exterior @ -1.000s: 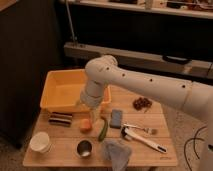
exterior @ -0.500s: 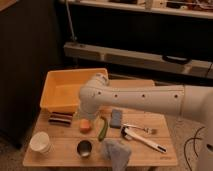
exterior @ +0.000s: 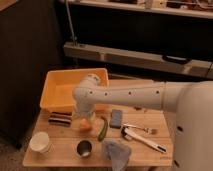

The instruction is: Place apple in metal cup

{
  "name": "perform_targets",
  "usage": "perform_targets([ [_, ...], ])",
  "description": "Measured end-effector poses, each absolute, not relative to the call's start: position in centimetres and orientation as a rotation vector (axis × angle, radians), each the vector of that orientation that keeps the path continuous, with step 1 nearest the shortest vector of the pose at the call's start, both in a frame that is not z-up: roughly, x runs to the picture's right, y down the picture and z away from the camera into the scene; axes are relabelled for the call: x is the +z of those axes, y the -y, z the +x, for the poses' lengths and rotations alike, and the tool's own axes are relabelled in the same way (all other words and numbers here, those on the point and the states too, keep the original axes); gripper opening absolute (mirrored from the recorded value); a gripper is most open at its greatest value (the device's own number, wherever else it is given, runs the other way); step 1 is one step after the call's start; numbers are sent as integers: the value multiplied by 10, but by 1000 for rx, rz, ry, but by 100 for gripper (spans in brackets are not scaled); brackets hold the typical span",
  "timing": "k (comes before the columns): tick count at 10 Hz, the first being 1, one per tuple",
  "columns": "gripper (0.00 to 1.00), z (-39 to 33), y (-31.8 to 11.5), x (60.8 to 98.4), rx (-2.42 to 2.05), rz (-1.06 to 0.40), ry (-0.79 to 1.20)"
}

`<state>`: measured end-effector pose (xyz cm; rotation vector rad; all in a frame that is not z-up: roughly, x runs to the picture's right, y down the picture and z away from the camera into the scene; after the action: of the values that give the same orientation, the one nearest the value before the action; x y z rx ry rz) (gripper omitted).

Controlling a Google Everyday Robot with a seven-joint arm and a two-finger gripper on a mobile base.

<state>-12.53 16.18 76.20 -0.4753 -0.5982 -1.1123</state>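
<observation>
The apple (exterior: pixel 85 125) is a small orange-red fruit on the wooden table (exterior: pixel 60 156), left of centre. The metal cup (exterior: pixel 84 148) stands upright just in front of it, near the table's front edge. My white arm reaches in from the right, and the gripper (exterior: pixel 83 116) hangs down directly over the apple, still well clear of its top. The gripper's tip is hidden behind the wrist and the apple.
A yellow bin (exterior: pixel 56 92) sits at the back left. A white paper cup (exterior: pixel 40 142) stands front left, with a dark bar (exterior: pixel 60 119) behind it. Right of the apple are a green vegetable (exterior: pixel 102 131), a grey sponge (exterior: pixel 116 118), a crumpled blue cloth (exterior: pixel 116 152) and utensils (exterior: pixel 146 138).
The arm has swung left and dropped lower, bringing the gripper from above the bin's front edge down to above the apple. The objects on the table have not moved.
</observation>
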Motion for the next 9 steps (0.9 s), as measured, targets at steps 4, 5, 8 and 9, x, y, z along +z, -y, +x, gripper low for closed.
perform_targets([
  [4,66,-132,-194,798,-1156,-558,648],
  [5,66,-132,-198,804,-1158,-572,657],
  [8,66,-127,-200,822,-1161,-606,672],
  [9,65,-126,-202,828,-1160,-620,679],
])
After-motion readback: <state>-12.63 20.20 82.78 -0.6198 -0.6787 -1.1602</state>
